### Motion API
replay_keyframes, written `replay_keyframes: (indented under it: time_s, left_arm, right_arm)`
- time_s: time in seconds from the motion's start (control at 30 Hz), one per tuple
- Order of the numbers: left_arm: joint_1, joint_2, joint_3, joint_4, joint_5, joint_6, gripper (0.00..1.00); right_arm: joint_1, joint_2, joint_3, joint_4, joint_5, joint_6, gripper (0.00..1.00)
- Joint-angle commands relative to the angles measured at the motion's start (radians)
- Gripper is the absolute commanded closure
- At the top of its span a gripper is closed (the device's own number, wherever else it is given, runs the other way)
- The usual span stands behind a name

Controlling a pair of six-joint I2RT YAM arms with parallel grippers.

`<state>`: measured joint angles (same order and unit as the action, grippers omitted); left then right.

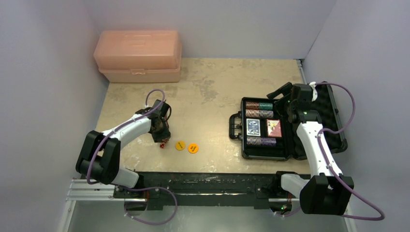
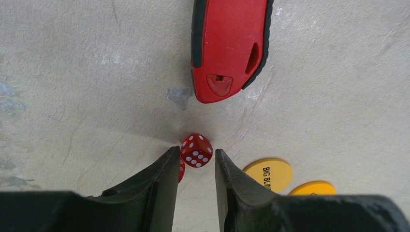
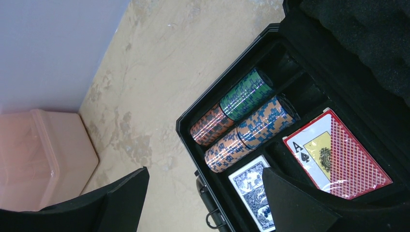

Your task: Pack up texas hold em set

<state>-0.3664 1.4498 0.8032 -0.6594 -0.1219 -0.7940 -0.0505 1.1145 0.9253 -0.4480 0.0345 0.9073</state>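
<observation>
Red die [image 2: 197, 150] — located just ahead of the left gripper [image 2: 196, 154], jaws narrowly parted and empty; right gripper [image 3: 204, 175] is held wide-spread over the black case [image 3: 358, 43], well apart.

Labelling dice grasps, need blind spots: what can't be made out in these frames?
- Second red die: left wrist view, mostly behind a left gripper finger.
- Second orange disc: same view, print hidden by the other finger.
- Blue deck: right wrist view, partly behind a right gripper finger.
- Dice pips: top view, too small.

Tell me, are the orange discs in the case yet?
No, both discs lie on the table, well left of the open case.
</observation>
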Motion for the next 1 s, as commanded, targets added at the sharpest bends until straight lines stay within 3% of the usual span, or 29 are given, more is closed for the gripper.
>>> replay_keyframes:
  time_s: [0.0, 0.53, 0.97]
  left_arm:
    - [0.006, 0.014, 0.019, 0.024, 0.017, -0.01, 0.69]
    - [-0.037, 0.061, 0.071, 0.003, -0.011, 0.006, 0.71]
    - [-0.043, 0.078, 0.081, 0.0, -0.034, 0.035, 0.64]
  right_arm:
    - [0.006, -0.003, 0.021, 0.023, -0.002, -0.019, 0.09]
    - [0.006, -0.001, 0.02, 0.021, -0.002, -0.024, 0.09]
    - [0.006, -0.001, 0.019, 0.023, -0.002, -0.024, 0.09]
